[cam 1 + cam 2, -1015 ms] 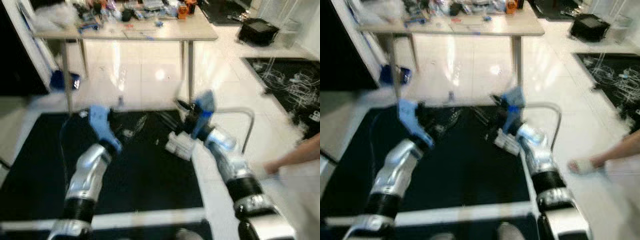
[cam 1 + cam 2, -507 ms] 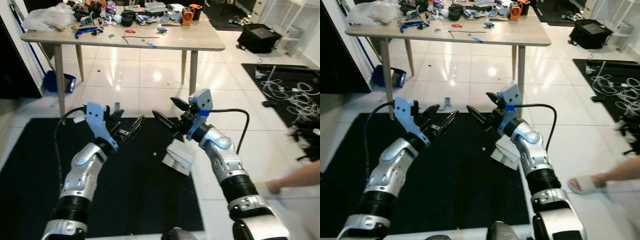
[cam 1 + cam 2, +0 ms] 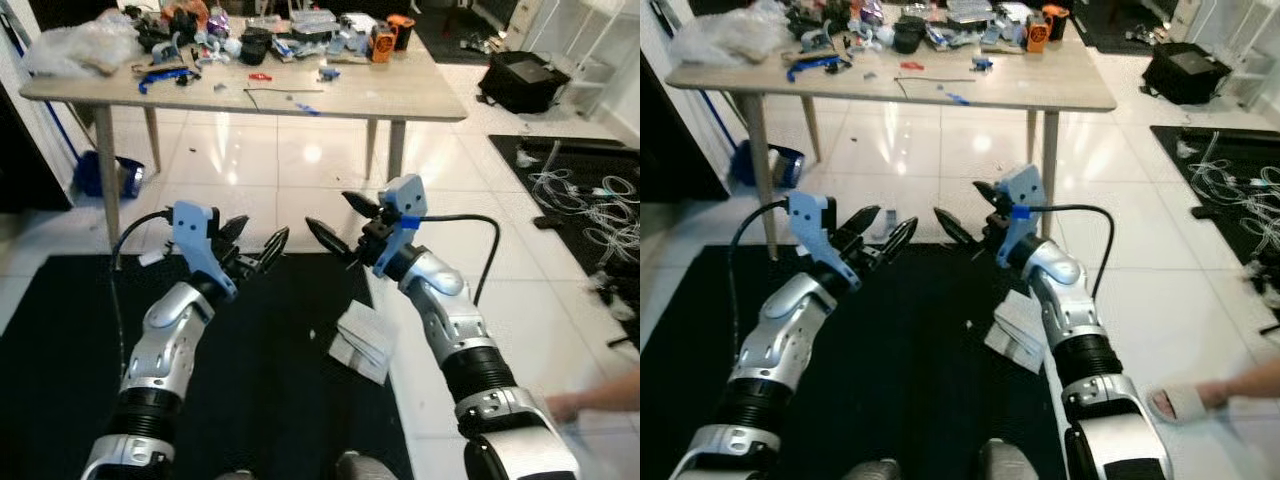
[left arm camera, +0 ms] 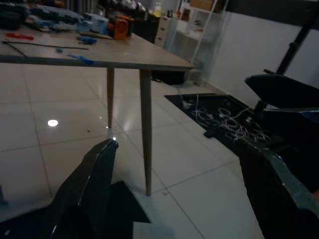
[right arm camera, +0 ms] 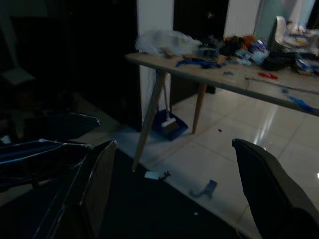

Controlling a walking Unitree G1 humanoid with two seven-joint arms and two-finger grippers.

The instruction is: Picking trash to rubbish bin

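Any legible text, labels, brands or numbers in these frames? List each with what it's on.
None can be read.
Folded white paper at the black mat's edge: any print too small to tell.
Orange container and clutter on the wooden table: labels too small and blurred.
Blue dustpan under the table: no marking readable.

Black mat (image 3: pixel 60 340), white crumpled paper (image 3: pixel 362 340)

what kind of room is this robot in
Probably a home workroom or hobby space: a wooden table cluttered with tools and parts, a tangle of white cables on a black mat, glossy white floor tiles, and a blue dustpan by the table leg.
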